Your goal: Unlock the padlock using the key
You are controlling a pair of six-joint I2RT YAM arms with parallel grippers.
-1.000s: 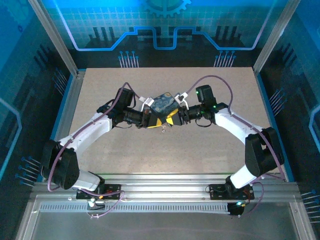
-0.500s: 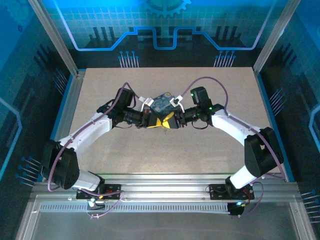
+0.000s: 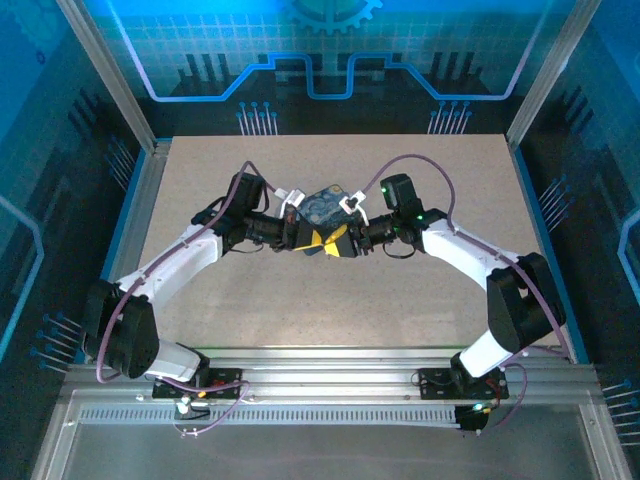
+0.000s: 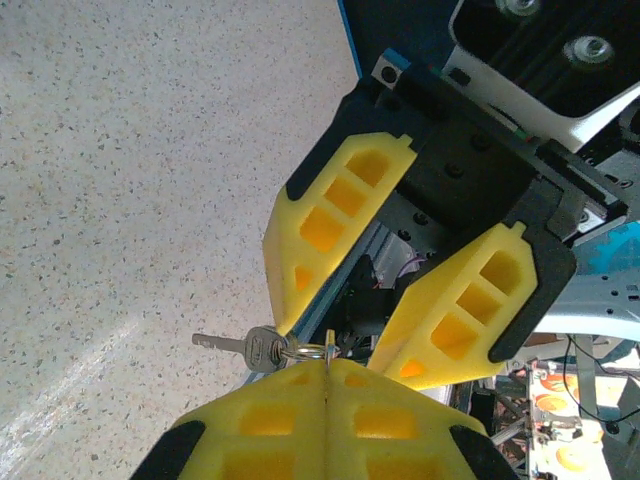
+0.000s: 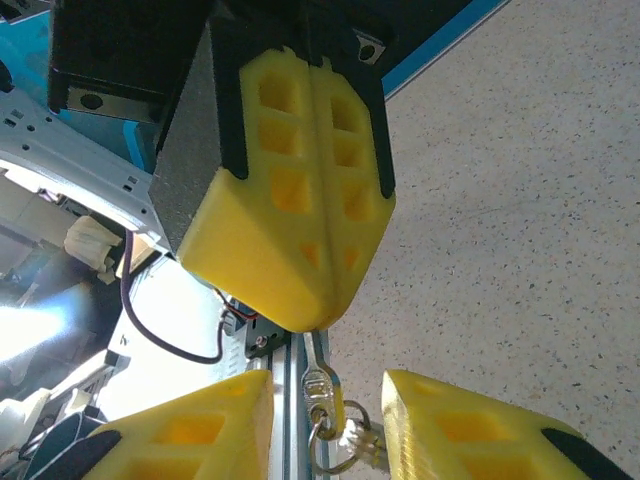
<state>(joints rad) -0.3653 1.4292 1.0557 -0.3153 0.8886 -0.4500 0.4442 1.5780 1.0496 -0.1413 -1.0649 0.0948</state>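
Note:
My left gripper (image 4: 328,366) is shut on the key (image 5: 322,378), pinching the tip of its blade. The key's head hangs free with a ring and a second small key (image 4: 250,349) on it. My right gripper (image 5: 328,390) is open, one finger on either side of the key's head, with a gap on each side. In the top view the two grippers meet tip to tip, left gripper (image 3: 308,240) and right gripper (image 3: 343,241), above the middle of the table. The padlock is hidden.
A dark-blue swirl-painted tin box (image 3: 325,204) sits just behind the two grippers. The speckled beige table (image 3: 300,300) stretches around them, with metal frame rails (image 3: 330,365) at the near edge.
My right gripper has moved left until its fingers flank the key held by the left gripper, and its jaws have narrowed a little. The left gripper has stayed shut.

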